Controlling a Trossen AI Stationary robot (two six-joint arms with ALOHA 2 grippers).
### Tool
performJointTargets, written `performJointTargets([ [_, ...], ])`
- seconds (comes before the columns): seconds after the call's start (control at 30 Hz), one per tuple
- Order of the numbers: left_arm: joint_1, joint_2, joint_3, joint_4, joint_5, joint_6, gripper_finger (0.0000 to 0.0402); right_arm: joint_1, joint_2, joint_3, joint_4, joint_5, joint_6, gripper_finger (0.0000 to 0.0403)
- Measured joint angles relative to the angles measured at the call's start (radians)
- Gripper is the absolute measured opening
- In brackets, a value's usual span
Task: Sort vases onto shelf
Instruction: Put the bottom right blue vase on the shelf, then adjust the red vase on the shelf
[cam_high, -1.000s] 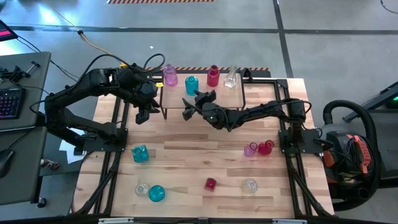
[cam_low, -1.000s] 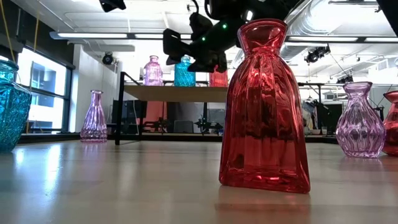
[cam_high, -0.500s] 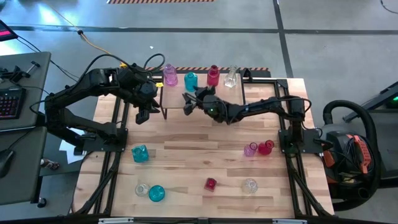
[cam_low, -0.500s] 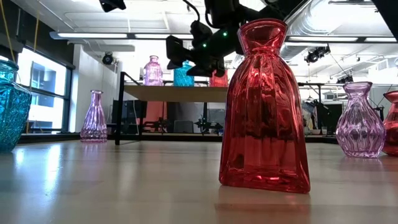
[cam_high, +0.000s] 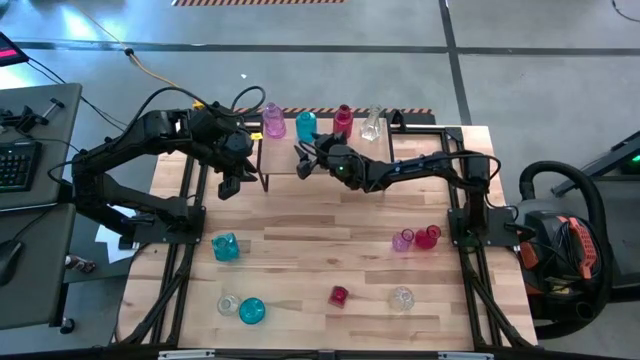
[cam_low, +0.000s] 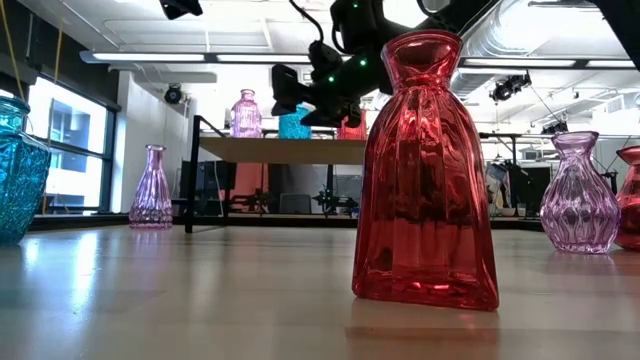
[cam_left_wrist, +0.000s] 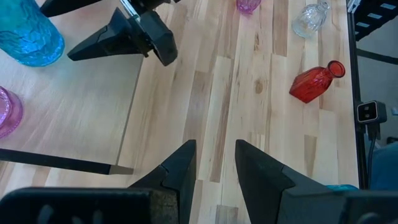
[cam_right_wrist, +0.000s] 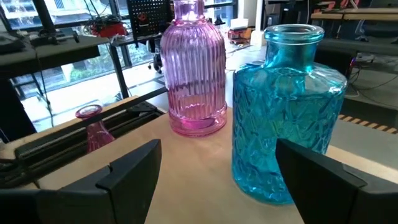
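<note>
Over the shelf (cam_high: 325, 160), my right pincer (cam_high: 307, 158) gapes empty; the teal vase (cam_high: 306, 127) stands upright just beyond, pushed back a little.

A keyboard (cam_high: 17, 163) sits on a grey side desk (cam_high: 40, 215) left of the wooden table (cam_high: 300, 250).

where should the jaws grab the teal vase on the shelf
Grip the teal vase around its wide straight body, below the narrower neck, approaching level from the shelf's open front. The right gripper is open just in front of it; the pink vase stands apart beside it.
</note>
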Motion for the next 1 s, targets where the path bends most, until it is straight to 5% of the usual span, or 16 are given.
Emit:
performJointTargets([
  [0.37, 0.0, 0.0, 0.0, 0.0, 0.0, 0.0, 0.0104, 0.021, -0.005, 0.0, -0.006, 0.01, 0.026, 0.0312],
  [0.8, 0.0, 0.0, 0.0, 0.0, 0.0, 0.0, 0.0104, 0.139, -0.144, 0.0, -0.386, 0.372, 0.205, 0.0312],
  [1.0, 0.0, 0.0, 0.0, 0.0, 0.0, 0.0, 0.0104, 0.153, -0.183, -0.066, -0.428, 0.421, 0.378, 0.0312],
])
